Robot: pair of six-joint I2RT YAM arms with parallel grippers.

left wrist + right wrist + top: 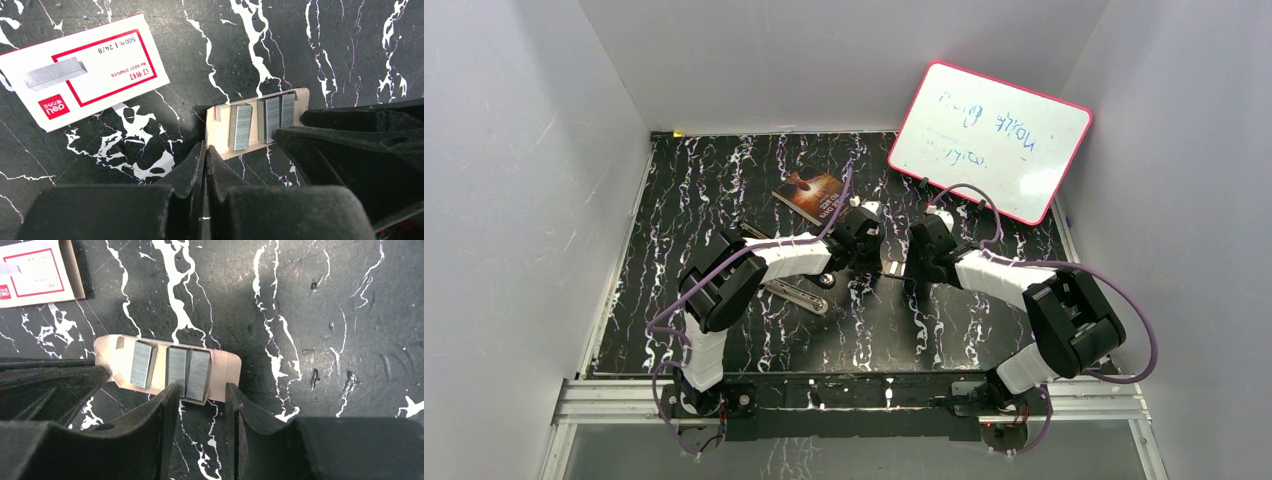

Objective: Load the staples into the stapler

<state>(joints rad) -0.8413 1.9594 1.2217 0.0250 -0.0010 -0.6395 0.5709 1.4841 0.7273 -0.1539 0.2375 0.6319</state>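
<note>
Here, left claw (206, 148) shut against the tray (218, 134) of staples (241, 126); right claw (201, 389) half-open, empty.

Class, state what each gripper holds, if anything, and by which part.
The left gripper appears to pinch the pale cardboard tray by its end wall; the right gripper is open, holding nothing.

This looks like a robotics lab booth: plain white walls (524, 200) box in a black marbled table (694, 180), two cabled arms (724, 290) are bolted to a near rail (854, 398), and a scribbled whiteboard (989, 140) leans far right.
</note>
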